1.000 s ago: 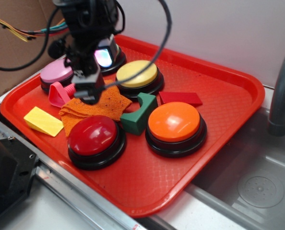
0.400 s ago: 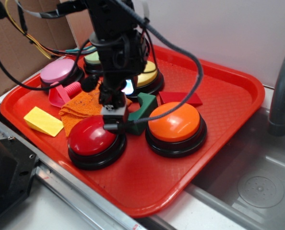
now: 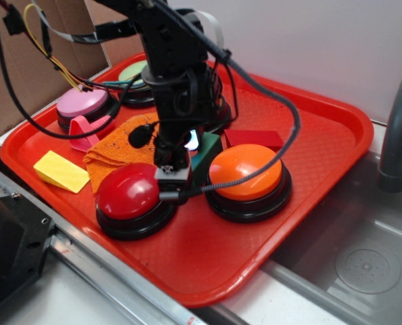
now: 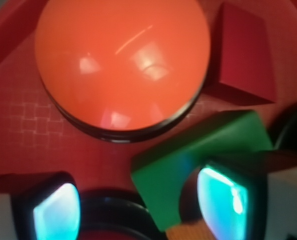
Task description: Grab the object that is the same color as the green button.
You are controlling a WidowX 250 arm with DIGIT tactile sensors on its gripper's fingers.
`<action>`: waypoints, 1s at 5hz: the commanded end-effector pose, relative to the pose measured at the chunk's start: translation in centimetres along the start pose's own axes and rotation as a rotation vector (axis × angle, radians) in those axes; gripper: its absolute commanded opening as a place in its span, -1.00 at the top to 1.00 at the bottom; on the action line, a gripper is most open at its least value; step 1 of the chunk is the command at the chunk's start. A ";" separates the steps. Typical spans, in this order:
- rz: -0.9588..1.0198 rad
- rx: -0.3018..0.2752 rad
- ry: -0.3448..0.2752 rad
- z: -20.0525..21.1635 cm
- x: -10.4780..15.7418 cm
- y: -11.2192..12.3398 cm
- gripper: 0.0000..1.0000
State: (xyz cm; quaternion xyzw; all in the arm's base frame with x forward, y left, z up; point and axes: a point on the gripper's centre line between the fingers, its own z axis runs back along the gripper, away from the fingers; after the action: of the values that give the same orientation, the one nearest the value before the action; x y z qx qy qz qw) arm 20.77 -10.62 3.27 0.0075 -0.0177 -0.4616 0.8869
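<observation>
The object, a small dark green block [image 3: 208,149] with an arch cut-out, lies on the red tray [image 3: 208,288] between the red button [image 3: 128,191] and the orange button [image 3: 246,172]. My gripper [image 3: 181,186] hangs low over it and hides most of it in the exterior view. In the wrist view the gripper [image 4: 138,207] is open. The green block [image 4: 198,155] sits just inside the right pad [image 4: 221,202], and the left pad [image 4: 56,210] stands clear of it. The green button [image 3: 135,72] shows partly behind the arm at the tray's back.
Also on the tray are a pink button [image 3: 82,103], a pink plastic piece [image 3: 82,133], an orange cloth [image 3: 116,150], a yellow wedge [image 3: 60,170] and a red wedge [image 3: 255,138]. A steel sink [image 3: 363,264] and a grey faucet [image 3: 396,135] lie to the right.
The arm has swung from the back left, above the orange cloth, forward and right, and has come down over the green block. The green button has come into view behind it.
</observation>
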 end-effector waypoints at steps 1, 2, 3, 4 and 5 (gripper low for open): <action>-0.005 0.020 -0.018 -0.5 0.5 -0.3 -1.00; 0.019 0.023 -0.003 -1.4 0.4 0.1 -1.00; 0.032 0.025 0.009 -2.0 0.4 0.3 -1.00; 0.070 0.025 0.004 -2.3 0.4 0.7 -1.00; 0.072 0.019 -0.015 -2.6 0.4 1.1 1.00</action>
State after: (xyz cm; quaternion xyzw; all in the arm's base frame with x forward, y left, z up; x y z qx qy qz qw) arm 21.85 -9.86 0.36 0.0122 -0.0163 -0.4249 0.9050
